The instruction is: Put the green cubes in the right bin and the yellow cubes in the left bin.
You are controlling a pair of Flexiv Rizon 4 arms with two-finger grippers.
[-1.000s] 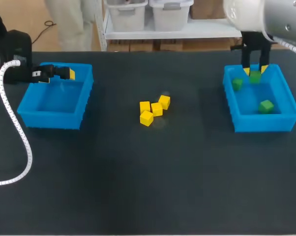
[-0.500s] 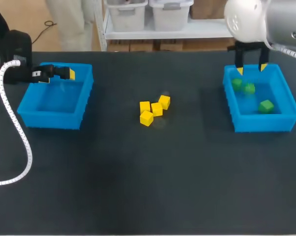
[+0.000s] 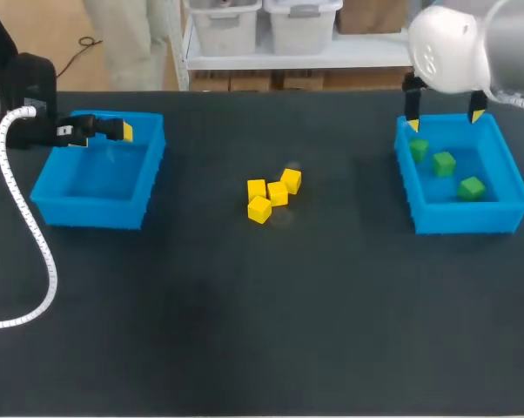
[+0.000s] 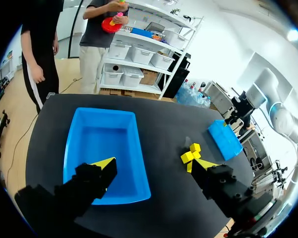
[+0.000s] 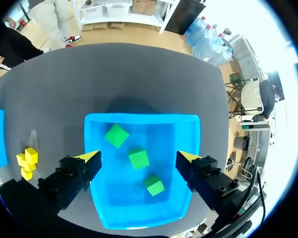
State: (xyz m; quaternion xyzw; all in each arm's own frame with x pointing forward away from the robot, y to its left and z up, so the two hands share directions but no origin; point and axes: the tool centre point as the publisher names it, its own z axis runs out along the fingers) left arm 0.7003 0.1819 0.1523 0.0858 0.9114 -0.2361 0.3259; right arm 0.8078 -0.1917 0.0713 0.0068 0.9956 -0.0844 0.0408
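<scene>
Your left gripper [image 4: 154, 164] hangs wide open and empty over the left bin [image 3: 88, 213]. The yellow cubes [image 3: 278, 193] right of that bin sit bunched, so grabbing one could scatter the others.

blue left bin [image 3: 88, 213] at 9 o'clock on a dark tabletop [image 3: 245, 331], left claw [image 3: 114, 131] at its far rim. four yellow cubes [image 3: 273, 194] at centre. right bin [image 3: 466, 218] at 3 o'clock holds three green cubes [image 3: 444, 162], right claw [image 3: 445, 120] spread above.

Only the table [image 3: 262, 331] counts here; dark matte top, flat, plain; fills most of the head view; far edge runs straight across the back; small pale scuff [image 3: 285, 218] near the middle.
</scene>
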